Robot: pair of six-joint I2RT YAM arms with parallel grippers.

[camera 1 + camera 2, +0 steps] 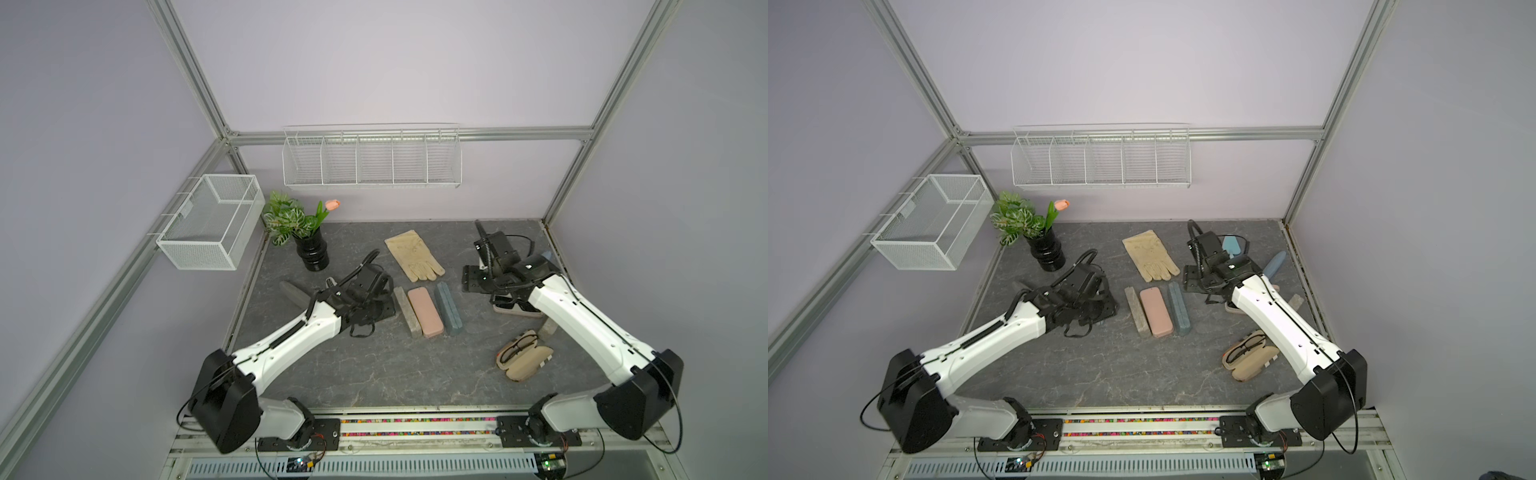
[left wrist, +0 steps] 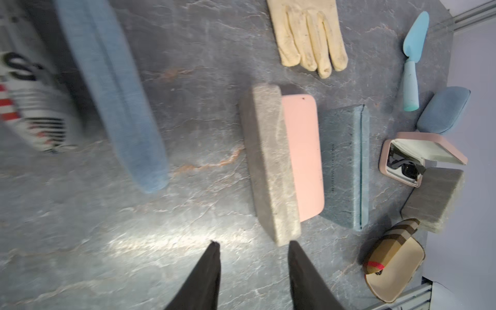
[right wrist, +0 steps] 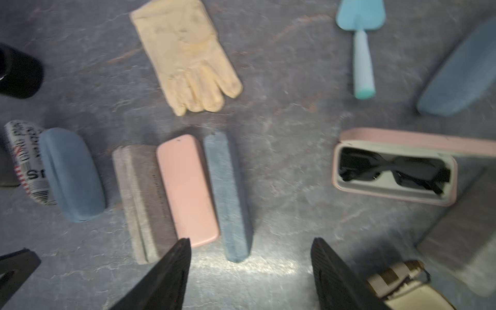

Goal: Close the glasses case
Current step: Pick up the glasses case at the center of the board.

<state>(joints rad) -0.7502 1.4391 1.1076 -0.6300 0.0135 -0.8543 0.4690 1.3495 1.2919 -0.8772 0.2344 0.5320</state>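
**Item:** pink glasses case point(image 3: 391, 200). Hard shell, hinged lid point(image 3: 418, 141) standing open, dark sunglasses point(image 3: 389, 171) lying inside.

**Location:** right side of the table point(image 1: 374, 365), by the right arm's wrist, with a grey case point(image 2: 434, 198) just beside it. A tan case point(image 1: 530, 365) also lies open nearer the front. I cannot tell which one is meant, but the pink one lies closer to the right fingers point(image 3: 171, 271).

**Handling (my guess):** light, stiff and smooth, so likely to skid when pushed. Press down on the lid's free long edge while steadying the tray. The sunglasses seem to sit below the rim.

**Right fingers:** wide apart, empty, clear of the case.

**Left fingers** point(image 2: 206, 276)**:** apart, empty, over bare table near three shut cases point(image 2: 300, 158).
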